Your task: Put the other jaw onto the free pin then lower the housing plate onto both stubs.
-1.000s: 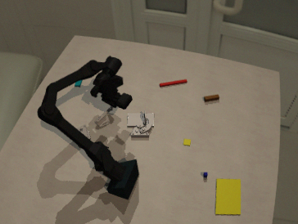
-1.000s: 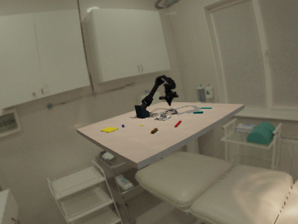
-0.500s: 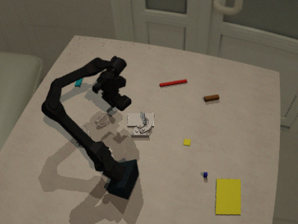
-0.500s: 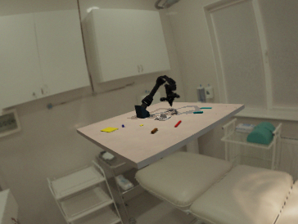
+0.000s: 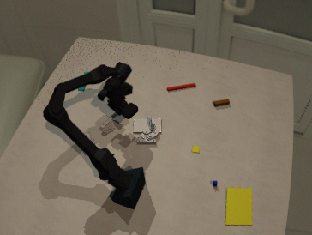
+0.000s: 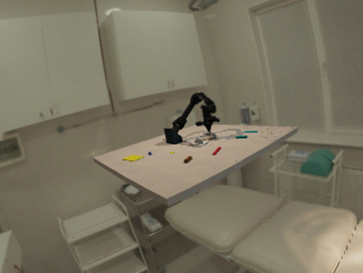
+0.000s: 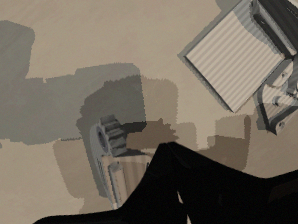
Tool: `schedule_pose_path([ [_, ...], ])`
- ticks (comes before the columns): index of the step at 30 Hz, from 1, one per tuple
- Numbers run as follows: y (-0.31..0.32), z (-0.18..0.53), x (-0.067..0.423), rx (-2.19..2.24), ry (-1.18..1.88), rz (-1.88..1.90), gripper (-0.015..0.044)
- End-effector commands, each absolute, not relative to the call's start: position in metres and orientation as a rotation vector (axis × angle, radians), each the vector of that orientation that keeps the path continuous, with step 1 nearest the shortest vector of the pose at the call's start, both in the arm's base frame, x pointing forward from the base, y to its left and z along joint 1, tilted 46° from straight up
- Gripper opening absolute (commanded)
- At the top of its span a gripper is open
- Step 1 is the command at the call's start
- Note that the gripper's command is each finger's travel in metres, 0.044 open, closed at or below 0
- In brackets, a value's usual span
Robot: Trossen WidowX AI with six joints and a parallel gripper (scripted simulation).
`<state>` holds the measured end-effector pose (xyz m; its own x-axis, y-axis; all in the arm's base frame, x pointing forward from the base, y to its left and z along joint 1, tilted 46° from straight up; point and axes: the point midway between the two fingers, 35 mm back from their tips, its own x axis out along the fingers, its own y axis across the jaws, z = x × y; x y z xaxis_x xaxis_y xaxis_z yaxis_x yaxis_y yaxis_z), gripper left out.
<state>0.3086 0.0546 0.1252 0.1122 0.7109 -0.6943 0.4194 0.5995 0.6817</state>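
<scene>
The base (image 5: 141,125) (image 7: 232,57) with its ribbed block lies on the table. One jaw (image 7: 272,29) is at the base, dark in the wrist view and cut by its top right edge. The other jaw (image 5: 108,124) (image 7: 114,136) lies loose on the table to the left of the base, its gear teeth showing; its lower part is hidden behind my gripper in the wrist view. A pale piece (image 5: 91,138), maybe the housing plate, is mostly hidden behind the arm. My gripper (image 5: 122,108) (image 6: 208,130) (image 7: 166,149) is shut and empty, above the table near the loose jaw.
A red bar (image 5: 181,87) and a brown cylinder (image 5: 221,103) lie beyond the base. A small yellow square (image 5: 195,149), a blue cube (image 5: 215,183) and a yellow sheet (image 5: 239,206) lie to the right. A teal piece (image 5: 81,88) is partly behind the arm.
</scene>
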Motion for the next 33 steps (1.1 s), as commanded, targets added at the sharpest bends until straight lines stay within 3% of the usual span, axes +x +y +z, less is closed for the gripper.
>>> schedule_pose_path([
  [1, 0.059, 0.12, 0.309, 1.003, 1.515, 0.277, 0.0],
  [33, 0.09, 0.107, 0.317, 1.004, 1.515, 0.284, 0.0],
])
